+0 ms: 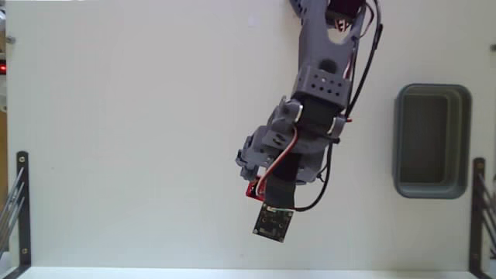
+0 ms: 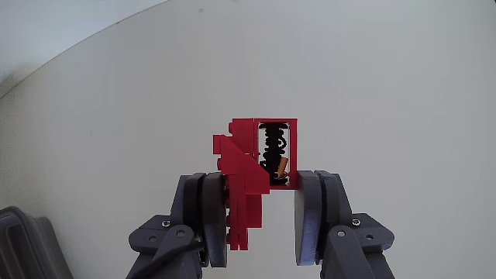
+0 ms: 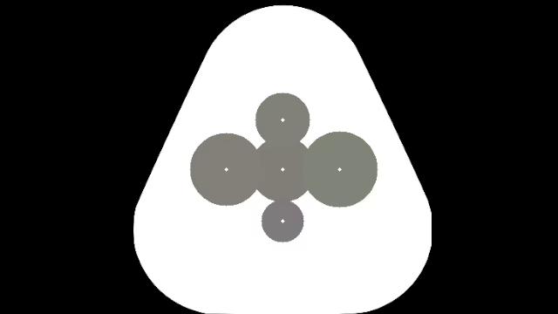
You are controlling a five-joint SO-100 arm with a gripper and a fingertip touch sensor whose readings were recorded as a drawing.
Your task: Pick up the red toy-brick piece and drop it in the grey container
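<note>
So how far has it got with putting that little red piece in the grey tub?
About halfway, it seems. Done: the end effector has closed around the red toy-brick piece, which sits between its fingers in the wrist view. In hand: the arm holds it over the white table; it is lifted clear. Left: carrying it to the grey container at the right of the fixed view, which looks empty, and letting go.
</note>
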